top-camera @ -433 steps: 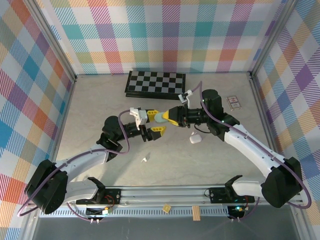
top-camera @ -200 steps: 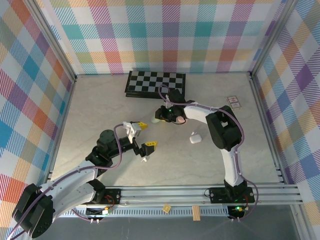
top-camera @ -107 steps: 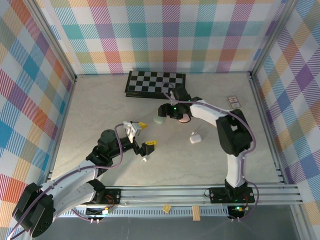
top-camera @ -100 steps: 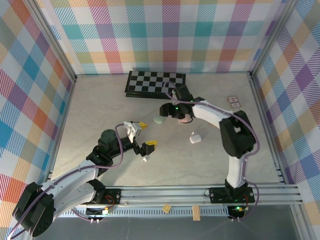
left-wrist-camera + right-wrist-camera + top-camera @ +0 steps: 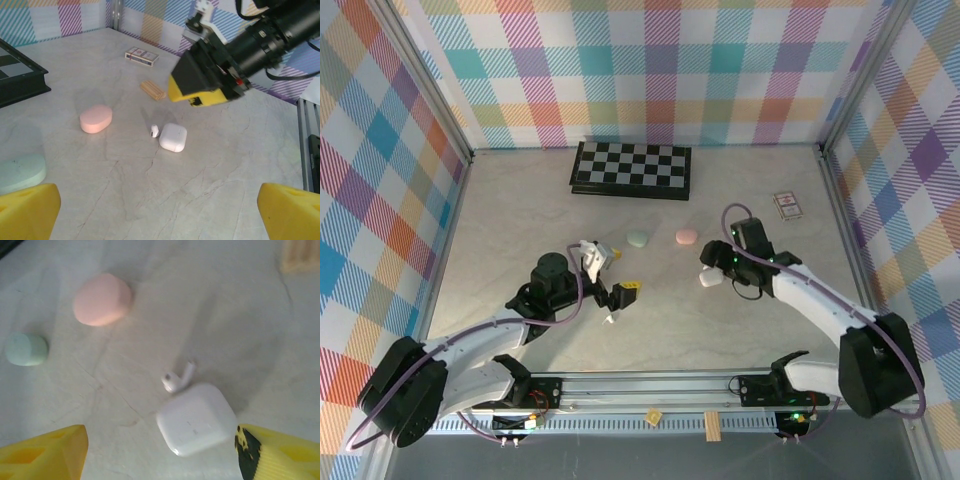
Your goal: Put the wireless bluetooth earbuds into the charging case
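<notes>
Earbuds lie well apart. One white earbud (image 5: 610, 319) rests just nearside of the left gripper (image 5: 617, 272), whose arm stretches low and forward with its fingers spread wide and empty. To the right, the right gripper (image 5: 713, 267) hovers on a bent arm over the white case (image 5: 709, 281), jaws apart and holding nothing. Its wrist view picks out a second earbud (image 5: 177, 379) touching that case, a detail too small to tell from overhead.

I get bright, even overhead light in the top view, with only soft, short shadows on the pale surface (image 5: 520, 220) and no glare. Left wrist view is sharp mid-frame, but the yellow fingertips (image 5: 27, 212) at its bottom corners are out of focus. Right wrist view is blurred all over, white case (image 5: 196, 417) slightly washed out, soft shadow beside it.
</notes>
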Robot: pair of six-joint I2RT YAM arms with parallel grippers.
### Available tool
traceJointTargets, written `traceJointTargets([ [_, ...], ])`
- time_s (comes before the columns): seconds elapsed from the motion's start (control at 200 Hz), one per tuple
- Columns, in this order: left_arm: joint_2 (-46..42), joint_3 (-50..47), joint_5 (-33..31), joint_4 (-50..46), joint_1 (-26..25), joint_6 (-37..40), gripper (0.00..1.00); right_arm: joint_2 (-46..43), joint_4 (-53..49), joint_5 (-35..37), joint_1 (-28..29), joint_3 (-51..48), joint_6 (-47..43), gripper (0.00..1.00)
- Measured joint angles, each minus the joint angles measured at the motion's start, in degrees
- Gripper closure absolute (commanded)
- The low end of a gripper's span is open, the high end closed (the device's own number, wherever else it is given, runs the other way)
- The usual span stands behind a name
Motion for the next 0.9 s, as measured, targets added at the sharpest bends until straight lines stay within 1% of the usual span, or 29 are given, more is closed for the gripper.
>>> traceJointTargets([
  [0.155, 3.2, 0.6, 0.3, 2.1, -0.1, 0.0, 0.0, 0.2, 0.1, -2.4, 0.0, -2.9, 4.3, 0.24],
  [0.32, 4.0, 1.0, 0.5, 3.5, -0.5, 0.0, 0.0, 5.0, 2.4, -4.7, 0.3, -3.1, 6.5, 0.27],
  [0.42, 3.6, 1.0, 0.5, 3.5, -0.6, 0.0, 0.0, 8.3, 3.0, -4.9, 0.3, -2.5, 6.4, 0.29],
  [0.705, -1.2, 0.9, -0.4, 2.6, -0.7, 0.0, 0.0, 15.6, 3.8, -4.0, 0.3, 2.4, 4.4, 0.42],
  [0.9, -2.0, 0.9, -1.0, 1.4, -0.7, 0.1, 0.0, 20.0, 3.0, -3.3, 0.3, 6.1, 1.0, 0.41],
])
